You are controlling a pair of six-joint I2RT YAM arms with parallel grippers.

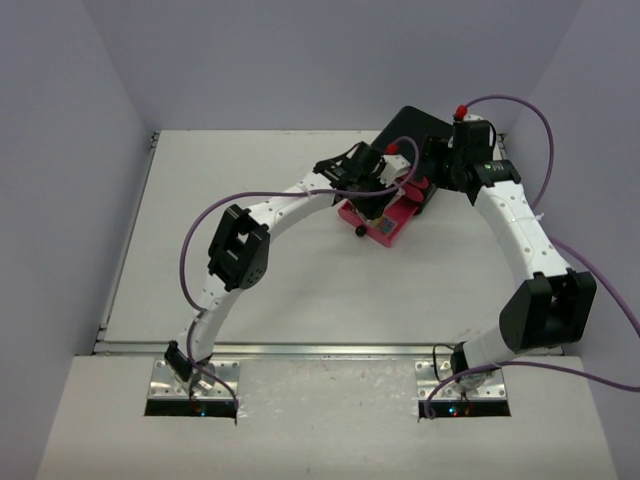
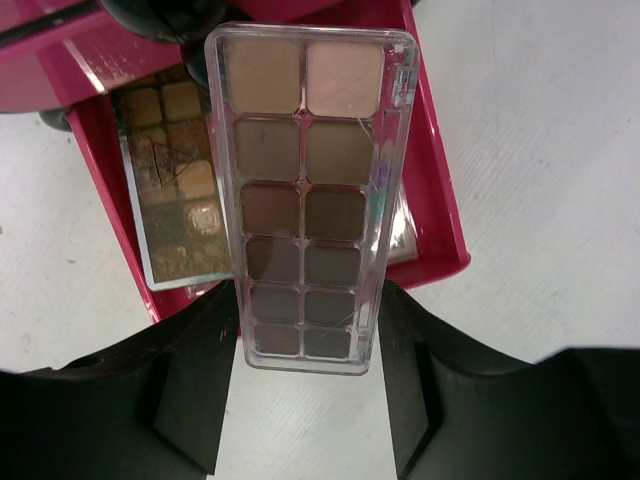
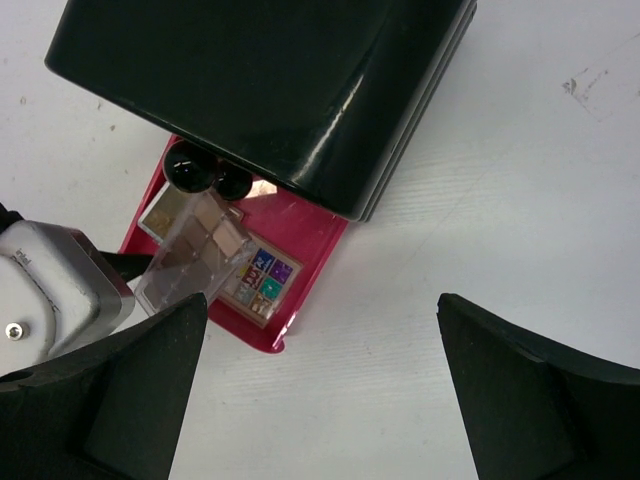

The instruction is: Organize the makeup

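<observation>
My left gripper is shut on the near end of a clear palette of brown eyeshadows and holds it over the open pink drawer. A brown and gold palette lies in the drawer beneath it. In the right wrist view the held palette hangs over a multicoloured palette in the drawer. Two round black things sit at the drawer's back. My right gripper is open and empty above bare table, right of the drawer. No pencils show.
The black box stands at the back of the table, its pink drawer pulled out toward the middle. Both arms reach in over it, the left gripper and the right gripper close together. White walls enclose the table.
</observation>
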